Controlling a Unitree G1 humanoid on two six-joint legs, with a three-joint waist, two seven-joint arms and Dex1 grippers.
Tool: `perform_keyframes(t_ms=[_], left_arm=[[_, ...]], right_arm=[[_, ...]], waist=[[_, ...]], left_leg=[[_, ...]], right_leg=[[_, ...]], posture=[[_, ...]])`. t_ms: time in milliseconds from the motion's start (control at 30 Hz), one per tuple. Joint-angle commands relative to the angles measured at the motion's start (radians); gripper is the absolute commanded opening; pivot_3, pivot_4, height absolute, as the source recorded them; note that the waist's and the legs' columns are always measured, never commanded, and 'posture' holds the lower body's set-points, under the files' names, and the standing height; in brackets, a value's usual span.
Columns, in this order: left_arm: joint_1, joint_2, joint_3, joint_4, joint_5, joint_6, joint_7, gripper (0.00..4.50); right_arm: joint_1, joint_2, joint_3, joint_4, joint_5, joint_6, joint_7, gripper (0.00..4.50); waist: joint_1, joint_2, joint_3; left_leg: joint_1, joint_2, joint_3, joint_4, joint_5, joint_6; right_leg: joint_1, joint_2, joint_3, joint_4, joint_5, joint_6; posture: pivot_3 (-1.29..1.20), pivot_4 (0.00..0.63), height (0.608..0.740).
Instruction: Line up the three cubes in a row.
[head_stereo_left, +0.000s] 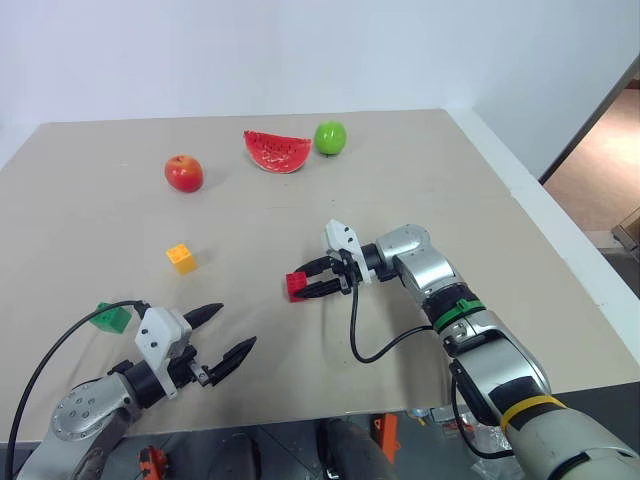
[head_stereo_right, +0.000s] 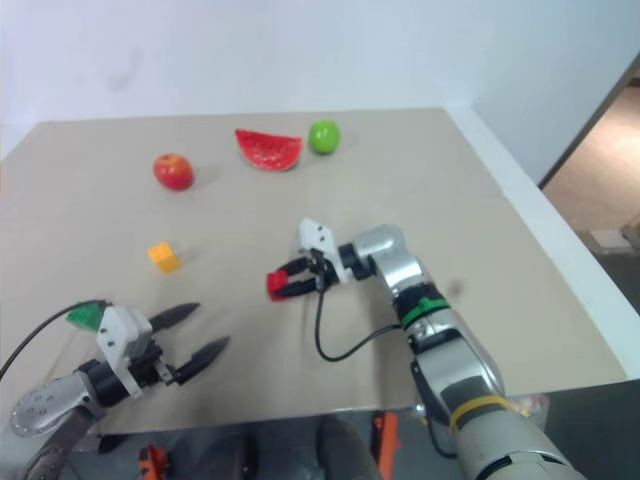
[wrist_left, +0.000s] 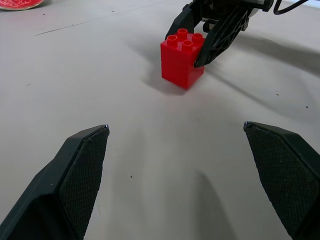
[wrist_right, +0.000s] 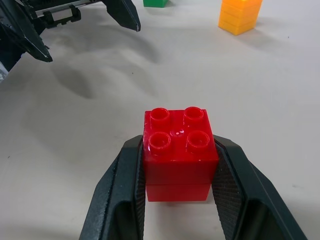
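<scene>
Your right gripper (head_stereo_left: 303, 287) is clamped on the small red studded plastic cube (wrist_right: 179, 152) at table centre. Left gripper (head_stereo_left: 230, 337) fingers spread apart. Yellow-orange studded cube (head_stereo_left: 181, 258) lies at ten o'clock from red; green cube (head_stereo_left: 112, 318) at nine.

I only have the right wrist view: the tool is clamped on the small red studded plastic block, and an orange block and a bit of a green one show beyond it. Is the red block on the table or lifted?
Observer: The red studded plastic block has its base on the table, seen from the left wrist view.
Operator: Where is the green one?
Observer: The small green plastic block lies beside the left tool, which is open.
Operator: Anything else around?
Observer: A red apple, a watermelon slice and a green apple sit at the far side.
</scene>
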Motion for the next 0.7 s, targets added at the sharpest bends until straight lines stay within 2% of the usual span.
perform_keyframes(t_ms=[33,267,533,600,700], left_arm=[[0.002,0.006,0.014,-0.024,0.002,-0.018,-0.007,4.5],[0.004,0.004,0.012,-0.023,0.009,-0.022,-0.005,4.5],[-0.005,0.002,0.011,-0.015,0.017,-0.023,-0.002,4.5],[-0.011,0.002,0.01,-0.013,0.018,-0.021,-0.001,4.5],[-0.02,0.003,0.01,-0.009,0.019,-0.018,-0.001,4.5]], right_arm=[[-0.005,0.004,-0.044,0.003,0.01,-0.003,-0.003,1.24],[-0.026,0.022,-0.081,0.063,0.002,-0.011,-0.04,1.24],[-0.039,0.023,-0.088,0.132,-0.019,-0.043,-0.019,1.24],[-0.04,0.018,-0.086,0.14,-0.025,-0.064,-0.007,2.29],[-0.033,0.013,-0.088,0.13,-0.026,-0.083,0.013,3.32]], waist=[[0.0,0.0,0.0],[0.0,0.0,0.0],[0.0,0.0,0.0],[0.0,0.0,0.0],[0.0,0.0,0.0]], left_leg=[[0.0,0.0,0.0,0.0,0.0,0.0],[0.0,0.0,0.0,0.0,0.0,0.0],[0.0,0.0,0.0,0.0,0.0,0.0],[0.0,0.0,0.0,0.0,0.0,0.0],[0.0,0.0,0.001,0.0,0.0,0.0]], right_leg=[[0.0,0.0,0.0,0.0,0.0,0.0],[0.0,0.0,0.0,0.0,0.0,0.0],[0.0,0.0,0.0,0.0,0.0,0.0],[0.0,0.0,0.0,0.0,0.0,0.0],[0.0,0.0,0.0,0.0,0.0,0.0]], posture=[[0.0,0.15,0.74],[0.0,0.15,0.74],[0.0,0.15,0.74],[0.0,0.15,0.74],[0.0,0.15,0.74]])
